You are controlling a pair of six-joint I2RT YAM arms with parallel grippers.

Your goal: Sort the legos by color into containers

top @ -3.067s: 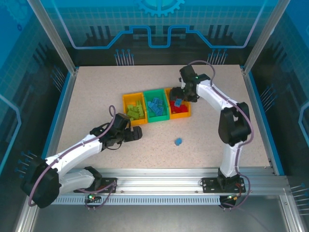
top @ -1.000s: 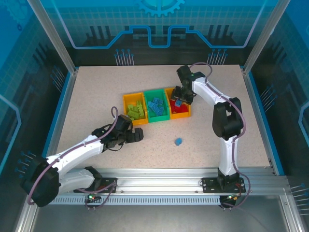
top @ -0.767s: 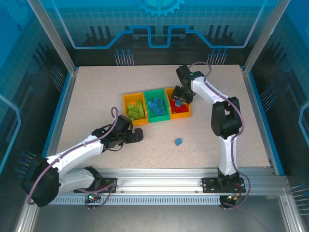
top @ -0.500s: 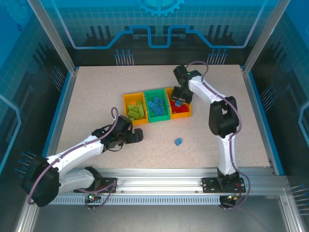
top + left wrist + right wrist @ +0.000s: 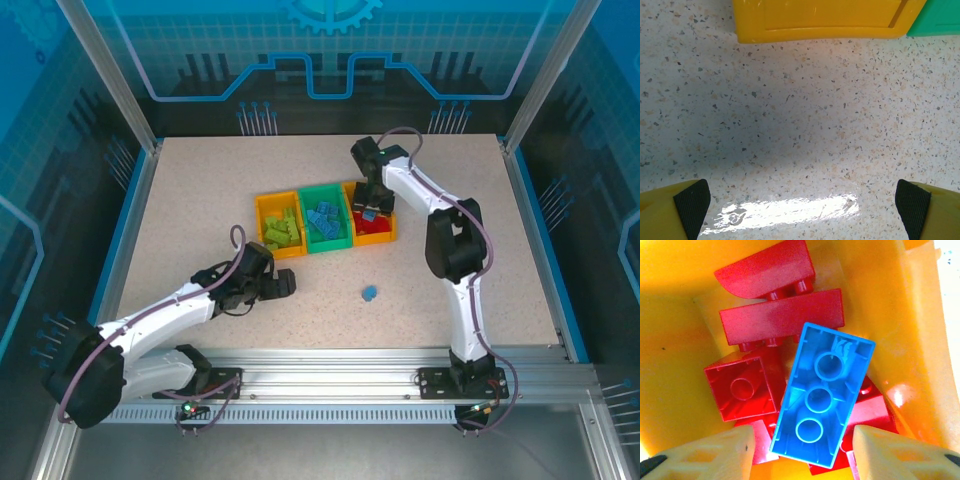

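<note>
Three joined containers stand mid-table: a yellow bin [image 5: 262,208] with lime green legos [image 5: 282,232], a green bin [image 5: 322,193] with blue legos [image 5: 323,222], and an orange bin [image 5: 390,232] with red legos [image 5: 372,230]. My right gripper [image 5: 372,203] reaches down into the orange bin. In the right wrist view it [image 5: 802,435] is open, its fingers either side of an upside-down blue brick [image 5: 822,395] that lies on red bricks [image 5: 742,390]. My left gripper [image 5: 283,284] is open and empty over bare table, in front of the yellow bin [image 5: 820,20].
One loose blue lego [image 5: 369,292] lies on the speckled table [image 5: 200,200], in front of the bins. A corner of the green bin [image 5: 940,17] shows in the left wrist view. Glass walls and a blue rim enclose the table.
My right gripper has moved lower into the orange bin, and its fingers have narrowed around the blue brick. My left gripper has drawn back slightly from the yellow bin.
</note>
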